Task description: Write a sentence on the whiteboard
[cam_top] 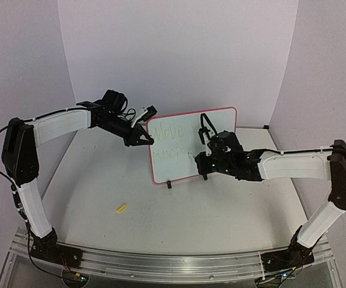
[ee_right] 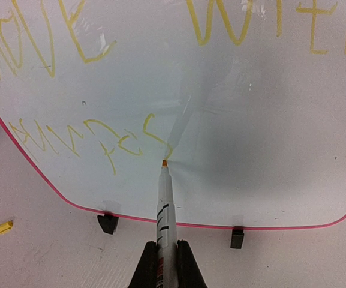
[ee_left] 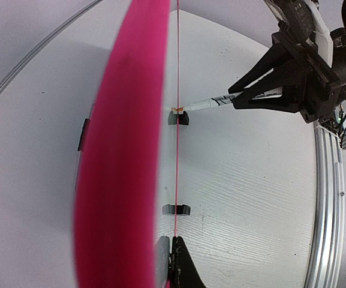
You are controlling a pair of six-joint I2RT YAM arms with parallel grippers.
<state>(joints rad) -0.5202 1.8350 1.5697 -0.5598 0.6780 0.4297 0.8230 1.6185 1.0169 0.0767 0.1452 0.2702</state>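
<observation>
Whiteboard [cam_top: 174, 169] stands upright on the table [cam_top: 95, 186], behind a small yellow piece [cam_top: 122, 208]. Before it the right gripper [ee_right: 167, 257] is closed around a marker [ee_right: 164, 204] (tip touching the second line of the sentence [ee_right: 101, 139]); the left gripper [cam_top: 146, 141] pinches the board's left edge.

The whiteboard [ee_right: 262, 138] bears the sentence [ee_right: 89, 57] in yellow: "Move", then "WIT", lower line unreadable

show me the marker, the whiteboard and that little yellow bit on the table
marker [ee_right: 163, 189], right wrist view, on its white barrel
whiteboard [ee_right: 268, 150], right wrist view, on its bare white face
yellow bit [cam_top: 122, 208], top external view, on its middle
</observation>
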